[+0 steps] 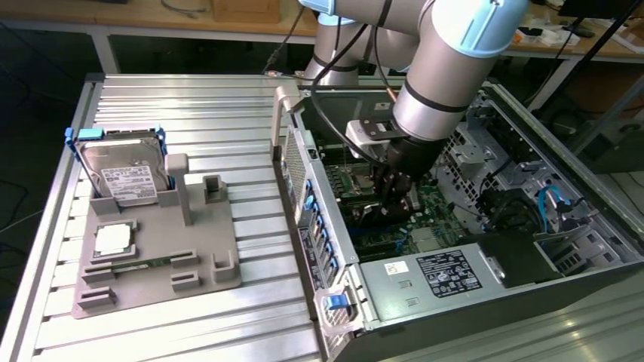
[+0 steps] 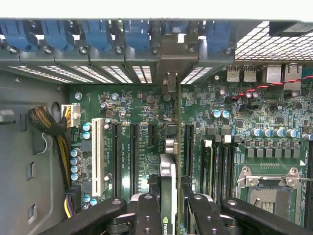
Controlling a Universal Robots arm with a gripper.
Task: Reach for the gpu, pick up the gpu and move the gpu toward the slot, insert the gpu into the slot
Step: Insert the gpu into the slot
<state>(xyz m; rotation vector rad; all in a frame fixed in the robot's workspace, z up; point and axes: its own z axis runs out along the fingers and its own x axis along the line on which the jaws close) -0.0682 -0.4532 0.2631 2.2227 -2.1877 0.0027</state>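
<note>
The arm has its pincer [image 1: 394, 197] down inside the open computer case [image 1: 503, 264], and the pincer is clamped on the gpu [image 2: 167, 196]: from the wrist the card shows edge-on, a thin upright strip squeezed between the two black fingers [image 2: 146, 215], its metal bracket end reaching toward the rear wall of the case with the blue clips [image 2: 137, 34]. So reaching and picking up look done, and I judge the work to be in the carry-and-insert stretch. The card hangs over the green motherboard [image 2: 234, 112], lined up lengthwise with the row of long connectors. The slot itself I cannot pick out for certain from here; it seems to lie straight under the card, hidden by it, between the black slots [image 2: 133, 152] on one side and the darker ones [image 2: 188, 142] on the other. Whether the card's bottom edge is touching the connector or is just above it I cannot tell. Out on the tabletop [image 1: 181, 98], on the exterior view's left, the grey fixture [image 1: 201, 249] holds the hard drive [image 1: 126, 177] upright, well apart from the case. For seating, the card must stay square to the board, with its edge connector true along the slot, its bracket meeting the gap in the rear wall, and the push going straight down, without a tilt that would jam one end.
</note>
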